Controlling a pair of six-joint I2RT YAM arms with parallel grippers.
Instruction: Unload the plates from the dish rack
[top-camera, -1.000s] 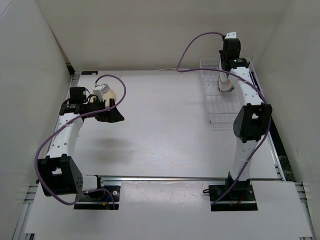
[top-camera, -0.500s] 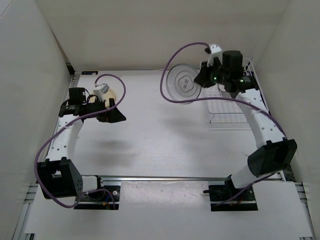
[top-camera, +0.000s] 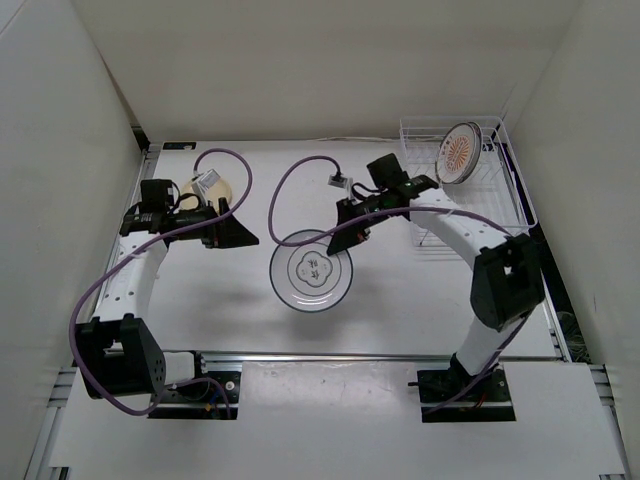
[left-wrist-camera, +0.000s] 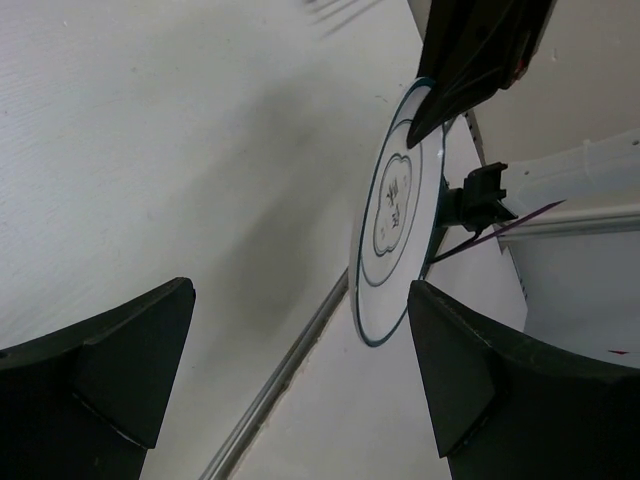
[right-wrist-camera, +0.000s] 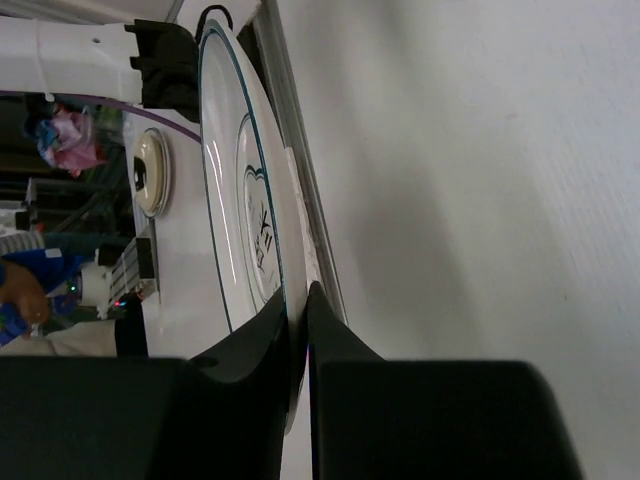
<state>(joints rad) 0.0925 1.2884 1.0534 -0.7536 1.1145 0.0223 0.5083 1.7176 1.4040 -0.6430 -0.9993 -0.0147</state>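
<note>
Plate with the dark blue-green rim (top-camera: 311, 271): held face up over the middle of the desk (top-camera: 400, 300), well clear of the dish rack (top-camera: 428, 215). The right gripper (top-camera: 345, 232) is clamped on the far right edge of this plate. In the right wrist view the two fingers (right-wrist-camera: 340, 340) are pressed together on the rim, with the plate (right-wrist-camera: 240, 200) extending away from them edge-on. The plate face carries a thin dark ring and a small dark centre mark. Its underside is clear of the desk; a shadow lies on the desk beside it in the left wrist view.

Dish rack: located at the far right corner of the desk. One plate with an orange-red centre (top-camera: 459, 152) stands in the far end of the rack, tilted and leaning.

Left gripper (top-camera: 238, 236): positioned over the left side of the desk, pointing toward the held plate and apart from it. In the left wrist view the left gripper (left-wrist-camera: 290, 380) has its fingers spread wide with nothing between them; the held plate (left-wrist-camera: 395, 215) appears beyond them.

Small tan plate (top-camera: 221, 188): lies on the desk at the left, mostly hidden behind the left wrist.
</note>
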